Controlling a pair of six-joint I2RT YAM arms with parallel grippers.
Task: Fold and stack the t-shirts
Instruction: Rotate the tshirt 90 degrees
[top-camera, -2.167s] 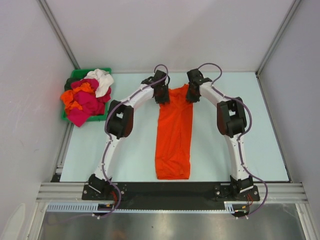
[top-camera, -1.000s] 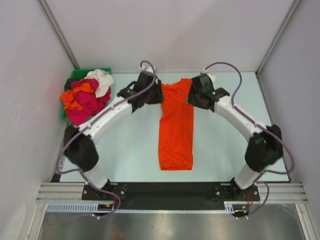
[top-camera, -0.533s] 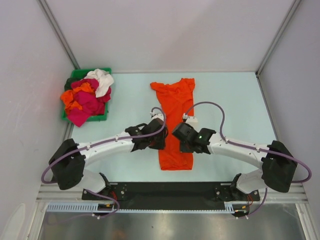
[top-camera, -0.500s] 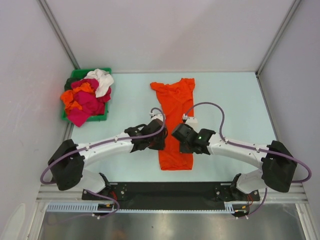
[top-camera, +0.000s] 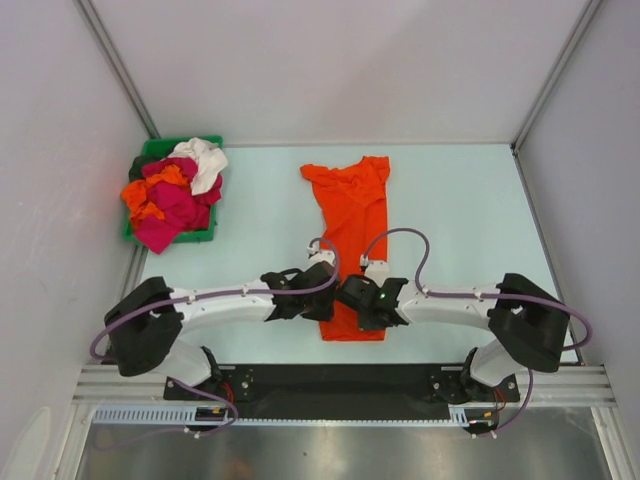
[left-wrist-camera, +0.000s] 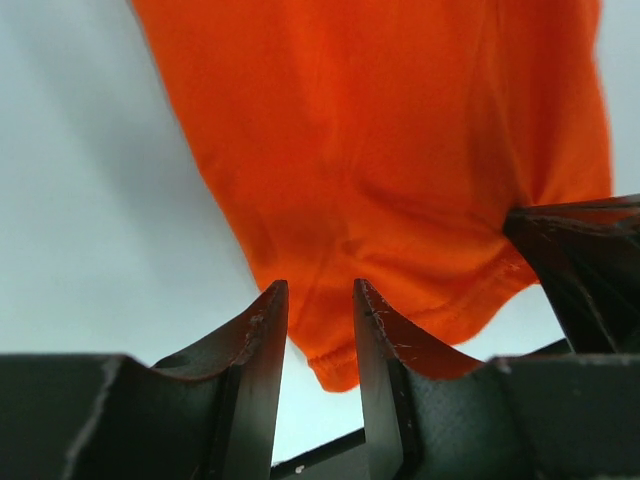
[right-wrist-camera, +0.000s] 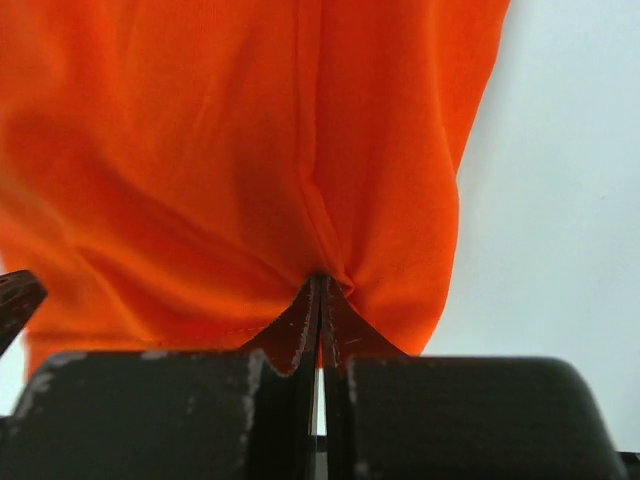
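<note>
In the far-left corner of the table, a bin is heaped with more shirts. The orange shirt lies in a long strip down the middle, collar toward the far edge, hem close to the near edge. The left gripper has its jaws narrowly apart at the hem's left corner. The right gripper is pinched together on the hem's right part, puckering the cloth. The shirt looks light and limp, and likely to sag, so it is best held at both hem corners.
</note>
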